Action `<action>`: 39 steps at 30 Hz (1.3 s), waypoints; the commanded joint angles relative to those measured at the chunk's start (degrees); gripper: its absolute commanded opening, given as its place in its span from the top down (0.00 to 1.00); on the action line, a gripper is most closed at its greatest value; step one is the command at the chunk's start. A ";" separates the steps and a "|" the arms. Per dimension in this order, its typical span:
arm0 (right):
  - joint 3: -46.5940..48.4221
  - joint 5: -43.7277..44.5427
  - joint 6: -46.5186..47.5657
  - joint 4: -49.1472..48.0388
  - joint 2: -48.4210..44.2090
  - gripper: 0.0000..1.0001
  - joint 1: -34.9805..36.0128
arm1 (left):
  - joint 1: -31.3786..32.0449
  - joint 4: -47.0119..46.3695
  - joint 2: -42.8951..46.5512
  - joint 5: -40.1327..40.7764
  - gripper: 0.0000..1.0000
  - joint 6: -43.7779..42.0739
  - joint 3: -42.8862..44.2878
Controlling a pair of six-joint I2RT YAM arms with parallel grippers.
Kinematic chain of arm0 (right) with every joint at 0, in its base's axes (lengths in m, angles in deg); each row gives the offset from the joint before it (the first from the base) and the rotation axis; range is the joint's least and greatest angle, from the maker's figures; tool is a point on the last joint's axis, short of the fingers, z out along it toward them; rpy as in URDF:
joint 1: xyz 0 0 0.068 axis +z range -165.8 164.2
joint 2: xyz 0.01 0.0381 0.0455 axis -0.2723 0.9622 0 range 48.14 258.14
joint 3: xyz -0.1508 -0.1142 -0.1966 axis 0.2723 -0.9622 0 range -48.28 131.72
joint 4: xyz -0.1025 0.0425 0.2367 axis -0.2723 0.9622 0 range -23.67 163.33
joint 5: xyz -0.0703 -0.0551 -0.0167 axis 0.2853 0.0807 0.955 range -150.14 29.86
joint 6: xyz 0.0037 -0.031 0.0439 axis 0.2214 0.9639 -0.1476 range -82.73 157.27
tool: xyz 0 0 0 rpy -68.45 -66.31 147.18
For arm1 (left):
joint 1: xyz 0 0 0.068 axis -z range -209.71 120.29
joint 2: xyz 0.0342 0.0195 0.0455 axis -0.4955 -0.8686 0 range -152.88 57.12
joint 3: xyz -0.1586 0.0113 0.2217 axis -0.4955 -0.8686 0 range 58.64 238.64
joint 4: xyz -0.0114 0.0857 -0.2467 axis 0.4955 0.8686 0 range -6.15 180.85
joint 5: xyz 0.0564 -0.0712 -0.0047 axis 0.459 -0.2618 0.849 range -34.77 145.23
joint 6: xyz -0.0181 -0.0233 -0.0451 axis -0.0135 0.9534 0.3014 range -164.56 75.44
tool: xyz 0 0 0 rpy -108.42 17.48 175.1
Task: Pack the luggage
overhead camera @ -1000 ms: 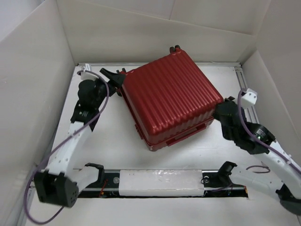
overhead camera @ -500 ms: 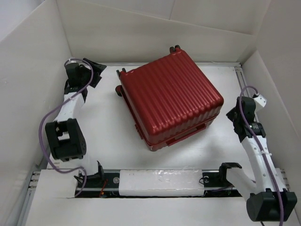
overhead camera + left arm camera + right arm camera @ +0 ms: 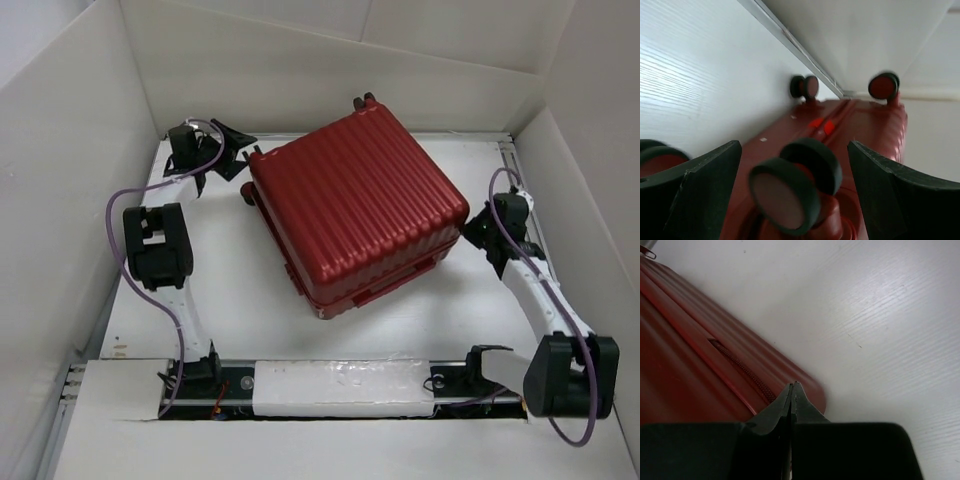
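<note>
Luggage lies closed mid-table, nudged slightly left. Left gripper, jaws spread, has swung back to straddle its far-left wheel; right gripper, clenched empty, now sits by its right corner.

Counter: white, faintly grained surface; a dark rail carrying a white-wrapped strip ran along its near edge. Lying directly on it was one luggage, dark red with a ribbed hard shell, closed, flat on its side and set askew, centre to far right. Its dark wheels faced far-left.
</note>
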 commanded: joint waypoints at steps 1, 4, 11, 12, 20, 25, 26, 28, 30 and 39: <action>8.89 -11.42 -2.75 -9.75 7.78 1.00 8.14 | 1.07 -7.04 -0.53 -5.05 0.15 1.55 -2.12; 19.52 -12.21 -2.75 -9.75 17.88 1.00 11.83 | 3.18 -15.83 -1.15 -7.61 0.20 6.13 -8.29; 41.59 -22.24 -1.69 -7.28 39.70 1.00 15.62 | 4.68 -23.76 10.78 -4.45 0.38 10.43 -30.43; 42.82 -22.24 -1.00 -7.28 40.42 1.00 16.40 | 4.68 -24.37 15.59 -3.23 0.41 10.44 -35.85; 50.21 -20.32 7.26 2.63 31.48 0.58 16.94 | 2.66 -16.92 37.24 0.39 0.80 5.26 -44.71; 48.48 -15.39 14.38 12.05 18.85 0.23 17.73 | 2.13 -2.24 46.83 6.88 0.99 -2.83 -37.24; 46.46 -14.51 15.87 12.05 16.55 0.18 18.60 | 2.13 -0.83 48.84 7.42 1.00 -3.44 -35.31; 38.91 -10.39 16.41 13.36 9.28 0.13 20.45 | 2.13 3.82 49.48 7.42 1.00 -5.72 -33.02; 32.94 -8.10 16.94 13.37 3.81 0.13 23.07 | 2.13 6.29 50.61 7.42 1.00 -6.87 -30.90; -5.21 2.74 3.59 12.85 -37.64 0.40 30.73 | 2.13 13.24 55.09 8.12 1.00 -9.16 -28.88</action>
